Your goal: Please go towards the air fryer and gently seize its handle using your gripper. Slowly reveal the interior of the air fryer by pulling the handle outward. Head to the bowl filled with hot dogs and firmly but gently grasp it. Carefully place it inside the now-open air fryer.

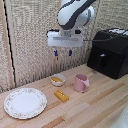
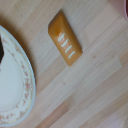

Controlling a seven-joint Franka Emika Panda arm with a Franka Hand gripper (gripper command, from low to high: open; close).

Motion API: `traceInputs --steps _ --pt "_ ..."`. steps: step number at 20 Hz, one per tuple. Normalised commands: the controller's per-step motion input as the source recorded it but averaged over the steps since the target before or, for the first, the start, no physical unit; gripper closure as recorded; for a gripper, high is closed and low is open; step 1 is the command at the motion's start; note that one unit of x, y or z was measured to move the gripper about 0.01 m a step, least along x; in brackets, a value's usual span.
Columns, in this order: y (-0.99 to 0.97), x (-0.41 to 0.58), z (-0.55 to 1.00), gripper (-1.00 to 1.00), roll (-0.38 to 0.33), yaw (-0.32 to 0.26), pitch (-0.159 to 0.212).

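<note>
High above the wooden table (image 1: pixel 107 102), the gripper (image 1: pixel 63 52) hangs with jaws parted, holding nothing. Below sits the bowl (image 1: pixel 58 79) of hot dogs (image 1: pixel 56 78) (left of a pink mug (image 1: pixel 81 83)); the air fryer (image 1: pixel 109 53), handle (image 1: pixel 102 60) frontward, stands closed at far right.

Panda arm (image 1: pixel 75 14): glossy white rounded shells, dark joint band. White boxy mount above gripper (image 1: pixel 63 52), two short dark blue-tipped fingers (image 1: pixel 56 52).

Through my wrist camera I see an orange-yellow rectangular block (image 2: pixel 65 39) with short white marks lying diagonally on the pale wooden table (image 2: pixel 95 95). Near it, apart, curves the patterned rim of a white plate (image 2: pixel 17 85).
</note>
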Motion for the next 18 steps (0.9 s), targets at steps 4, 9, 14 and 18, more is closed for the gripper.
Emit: traceInputs --steps 4,9,14,18 --pt "-0.15 0.088 0.00 -1.00 -0.239 -0.257 -0.020" --pt "-0.18 0.086 0.00 -1.00 -0.336 -0.191 0.000" --pt "-0.20 0.026 -0.06 -1.00 -0.375 -0.138 -0.014" --pt "-0.20 0.001 -0.09 -1.00 -0.375 -0.099 -0.043"
